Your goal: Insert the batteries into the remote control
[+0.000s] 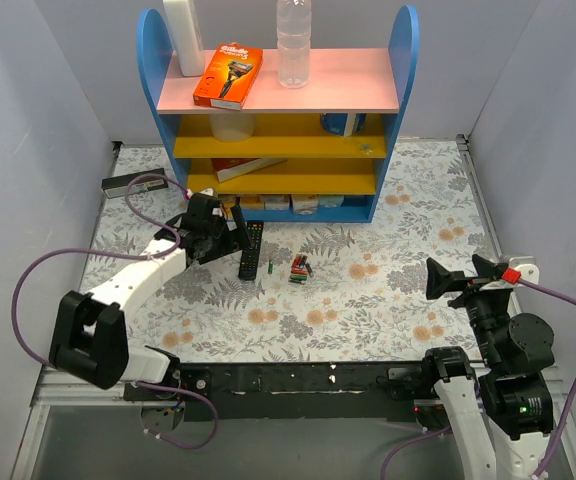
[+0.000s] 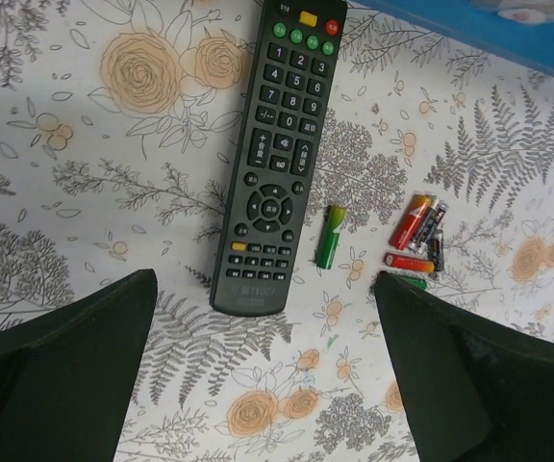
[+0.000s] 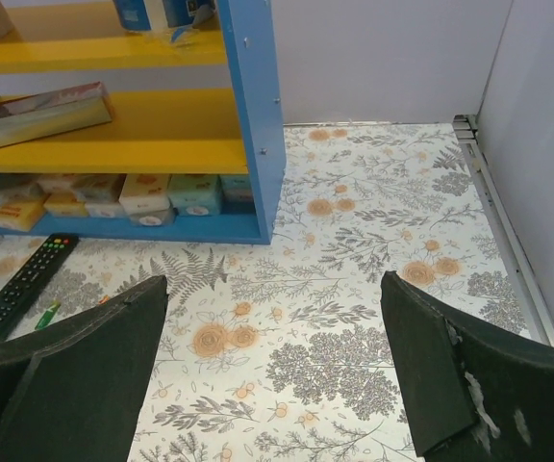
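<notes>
The slim black remote control point(image 1: 251, 250) lies face up on the floral table, in front of the shelf unit; it also shows in the left wrist view point(image 2: 275, 154) and the right wrist view point(image 3: 19, 287). A thin green battery point(image 2: 329, 236) lies just right of its lower end. A cluster of red, dark and green batteries point(image 2: 418, 239) lies further right, also seen from above point(image 1: 299, 267). My left gripper point(image 1: 223, 232) hovers above the remote's lower end, open and empty point(image 2: 263, 385). My right gripper point(image 1: 460, 275) is open and empty, far right point(image 3: 272, 385).
A blue shelf unit point(image 1: 393, 120) with yellow shelves stands at the back, holding an orange box point(image 1: 227, 76), a bottle point(image 1: 293, 40) and small boxes point(image 3: 142, 192). A dark flat box point(image 1: 133, 184) lies at the far left. Grey walls close both sides.
</notes>
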Controlling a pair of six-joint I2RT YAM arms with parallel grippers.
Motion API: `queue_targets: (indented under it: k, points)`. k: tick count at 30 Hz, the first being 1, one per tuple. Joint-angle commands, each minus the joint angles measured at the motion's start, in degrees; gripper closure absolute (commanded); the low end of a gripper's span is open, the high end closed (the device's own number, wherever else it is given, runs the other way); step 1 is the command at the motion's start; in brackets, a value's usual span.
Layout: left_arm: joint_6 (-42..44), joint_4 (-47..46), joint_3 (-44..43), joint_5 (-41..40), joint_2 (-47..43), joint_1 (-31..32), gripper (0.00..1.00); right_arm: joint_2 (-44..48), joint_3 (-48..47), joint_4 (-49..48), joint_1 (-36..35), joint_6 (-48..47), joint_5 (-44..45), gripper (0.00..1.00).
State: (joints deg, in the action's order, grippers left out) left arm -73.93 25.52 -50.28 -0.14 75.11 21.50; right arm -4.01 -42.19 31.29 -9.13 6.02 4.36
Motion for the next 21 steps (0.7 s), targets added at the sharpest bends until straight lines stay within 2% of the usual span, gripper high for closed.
queue_targets:
  k: [1,10,21]
  points:
    - [1.24,2.34,-5.34,-3.54,5.56,2.23,0.02,-1.70,0.44,-3.51,-0.37,0.66,-2.34,0.02]
    - [6.95,4.19,-16.15,-13.47,20.07,6.80,0.02,-2.49,0.71,-3.69,-0.45,1.45,-3.74,0.02]
    - [8.80,3.66,-20.99,-15.24,29.12,7.59,0.10,-2.23,0.80,-3.08,-0.37,2.77,-3.83,0.02]
